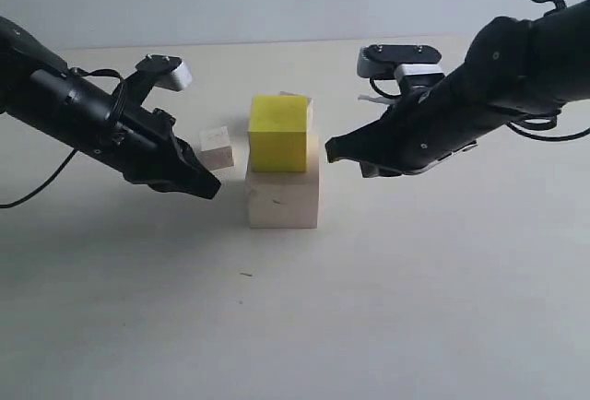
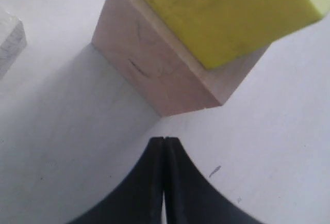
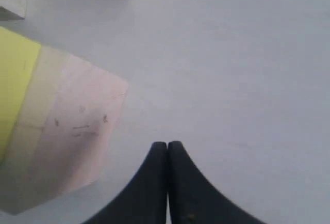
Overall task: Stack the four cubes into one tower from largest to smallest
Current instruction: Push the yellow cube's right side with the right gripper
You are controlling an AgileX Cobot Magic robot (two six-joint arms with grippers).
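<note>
Left gripper (image 1: 212, 187) pressed closed, empty, at nine o'clock of yellow cube (image 1: 278, 133) atop large wood cube (image 1: 283, 199) — right gripper (image 1: 331, 149) likewise at three o'clock.

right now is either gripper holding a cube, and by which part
Nothing is held. The left gripper and right gripper are both shut and empty, one on each side of the yellow cube that sits on the large wood cube.

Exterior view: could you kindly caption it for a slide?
Left claw and right claw, both shut, flank yellow cube atop large wood cube.
</note>
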